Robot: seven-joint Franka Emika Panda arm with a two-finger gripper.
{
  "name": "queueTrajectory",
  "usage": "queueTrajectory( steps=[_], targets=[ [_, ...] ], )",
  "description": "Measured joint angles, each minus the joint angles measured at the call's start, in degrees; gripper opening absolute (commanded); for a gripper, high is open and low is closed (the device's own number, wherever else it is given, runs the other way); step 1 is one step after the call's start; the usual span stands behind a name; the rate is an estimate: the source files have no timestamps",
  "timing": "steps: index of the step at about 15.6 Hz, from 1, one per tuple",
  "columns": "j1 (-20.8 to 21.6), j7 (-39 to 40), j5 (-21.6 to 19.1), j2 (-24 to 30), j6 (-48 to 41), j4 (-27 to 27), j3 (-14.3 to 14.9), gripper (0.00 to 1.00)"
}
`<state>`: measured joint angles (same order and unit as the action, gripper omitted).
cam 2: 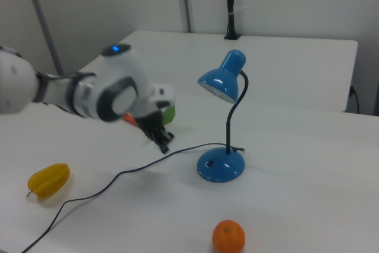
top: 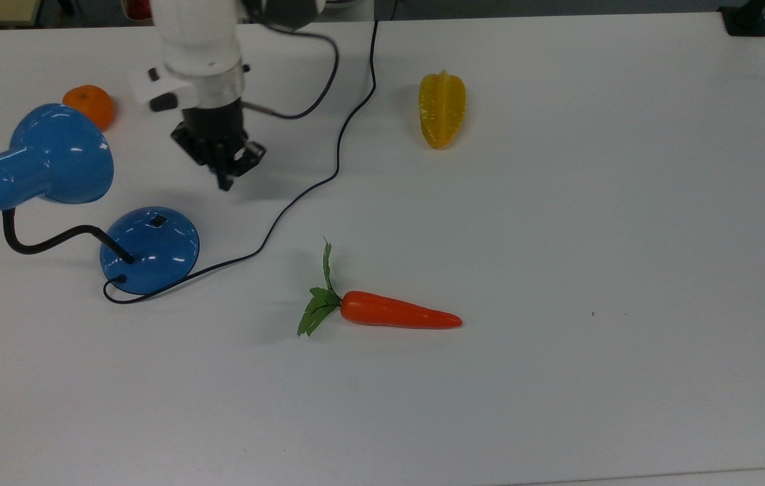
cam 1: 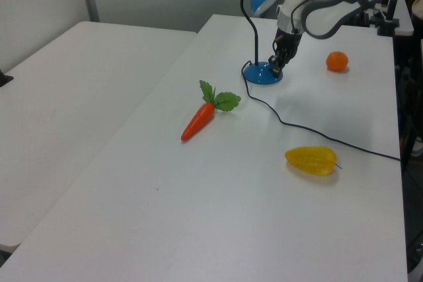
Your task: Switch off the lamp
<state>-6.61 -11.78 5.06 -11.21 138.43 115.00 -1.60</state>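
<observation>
Bright, even light fills the room. The white bench shows soft shadows. The lamp shines with small glints.

One lamp, one carrot, one starfruit, one orange.

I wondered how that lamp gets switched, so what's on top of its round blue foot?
On the lamp's base sit a small black switch, the foot of the black gooseneck and the cord's entry. The gripper hangs beside it, not touching. Which way the switch is set cannot be made out.
</observation>
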Motion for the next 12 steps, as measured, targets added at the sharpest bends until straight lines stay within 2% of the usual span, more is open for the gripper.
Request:
queueTrajectory(
  steps=[3,7,12],
  targets=[
    [3.7,0.0,0.0,4.0,-12.6,-3.8,-0.1,0.00],
    [6.5,2.5,0.0,5.4,-29.4,-13.3,-0.1,0.00],
    [9.1,9.9,0.0,7.4,-40.9,-21.5,-0.1,0.02]
  ],
)
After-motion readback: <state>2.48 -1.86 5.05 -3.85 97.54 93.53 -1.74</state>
